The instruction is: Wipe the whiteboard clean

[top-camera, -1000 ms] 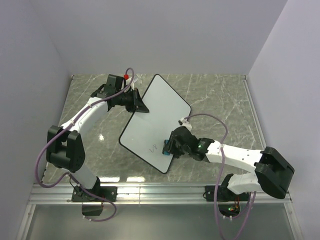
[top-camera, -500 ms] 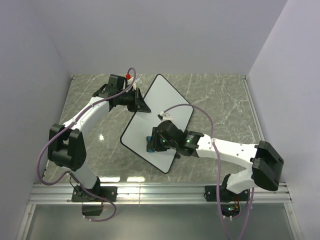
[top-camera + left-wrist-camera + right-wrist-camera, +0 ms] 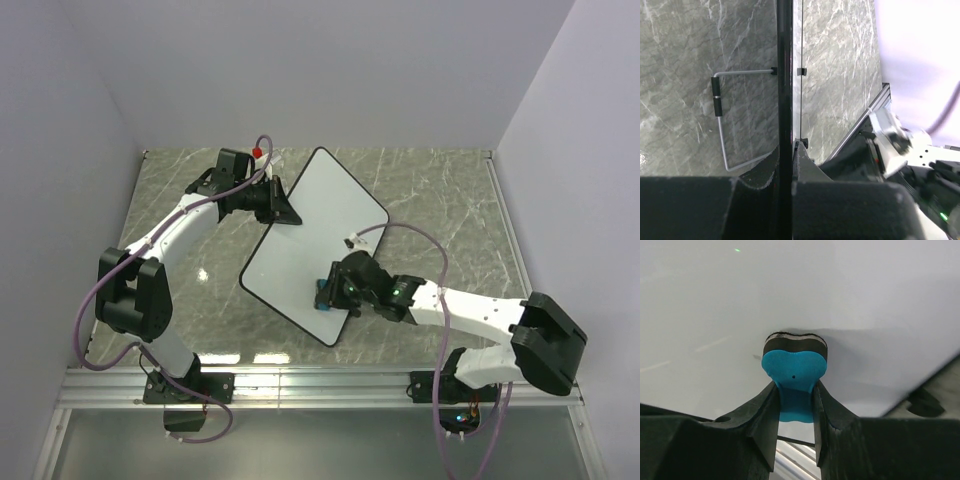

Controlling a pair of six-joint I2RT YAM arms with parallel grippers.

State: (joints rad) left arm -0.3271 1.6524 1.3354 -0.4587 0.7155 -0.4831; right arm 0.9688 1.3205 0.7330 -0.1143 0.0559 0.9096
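Note:
The whiteboard (image 3: 315, 235) is a large white board with a thin black rim, held tilted over the table. My left gripper (image 3: 284, 213) is shut on its left rim. The left wrist view shows the board edge-on (image 3: 785, 75), clamped between my fingers (image 3: 805, 165). My right gripper (image 3: 332, 295) is shut on a blue-and-black eraser (image 3: 324, 294) and presses it on the board's lower part. In the right wrist view the eraser (image 3: 794, 362) touches the white surface (image 3: 790, 290). I see no handwriting on the visible board.
A wire stand (image 3: 720, 120) hangs from the board's back side. The grey marble table (image 3: 440, 200) is walled on three sides. An aluminium rail (image 3: 320, 380) runs along its near edge. The right arm's cable (image 3: 420, 240) arcs above the table.
My right gripper swept the eraser left across the board's lower part, then back right. The dark scribble seen a second ago no longer shows. The left gripper kept its hold.

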